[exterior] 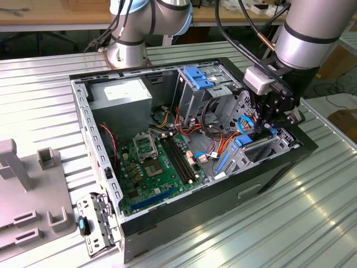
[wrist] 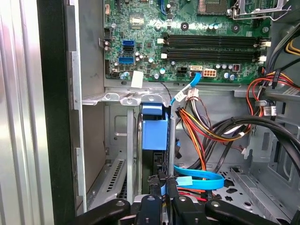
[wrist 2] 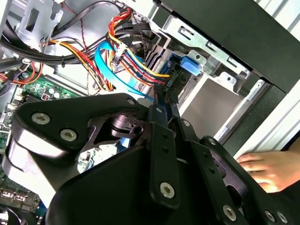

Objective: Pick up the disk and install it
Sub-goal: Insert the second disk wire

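Claw [wrist: 164,194] pinching disk [wrist: 154,136] by top edge, right of exterior frame, half down in bay. Disk stiff, heavyish, shock-sensitive; grip blue rails, not metal face.

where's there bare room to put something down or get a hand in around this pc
Free: the ribbed metal table in front of the case, and behind it toward the arm's base. Inside, only the motherboard lies open from above. Crowded: the drive cage corner, where the gripper, cable bundles and the disk sit together; a hand rests on the table outside the case.
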Controlling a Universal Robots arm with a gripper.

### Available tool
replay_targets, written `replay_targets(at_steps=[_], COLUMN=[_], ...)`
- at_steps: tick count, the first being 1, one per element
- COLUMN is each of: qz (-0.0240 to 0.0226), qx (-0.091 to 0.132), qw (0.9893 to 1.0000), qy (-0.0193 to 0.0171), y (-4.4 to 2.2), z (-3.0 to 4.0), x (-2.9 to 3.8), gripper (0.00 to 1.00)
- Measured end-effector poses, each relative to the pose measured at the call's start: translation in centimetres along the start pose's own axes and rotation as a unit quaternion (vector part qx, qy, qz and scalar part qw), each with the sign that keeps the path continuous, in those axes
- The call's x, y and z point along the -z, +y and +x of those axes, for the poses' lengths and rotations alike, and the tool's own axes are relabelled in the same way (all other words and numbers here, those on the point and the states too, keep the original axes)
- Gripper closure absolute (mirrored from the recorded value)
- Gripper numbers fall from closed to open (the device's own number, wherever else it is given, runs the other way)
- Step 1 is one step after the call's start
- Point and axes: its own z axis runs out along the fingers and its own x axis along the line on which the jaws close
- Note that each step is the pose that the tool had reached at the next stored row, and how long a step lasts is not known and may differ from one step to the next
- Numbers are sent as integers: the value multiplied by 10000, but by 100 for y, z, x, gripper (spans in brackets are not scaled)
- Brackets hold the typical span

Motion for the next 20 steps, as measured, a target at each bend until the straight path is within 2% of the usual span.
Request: replay_targets(at_steps=[9, 13, 17, 18, 19, 20], qz=[-1, 0, 0, 1, 1, 0], qx=[0, 0, 1, 1, 1, 0], qw=[10000, 10000, 10000, 10000, 10000, 10000], qy=[3, 0, 0, -7, -7, -3], y=[5, 12, 14, 13, 13, 14], z=[-1, -3, -4, -6, -6, -3], x=[-51, -105, -114, -119, -121, -116], gripper=[84, 84, 84, 83, 76, 76])
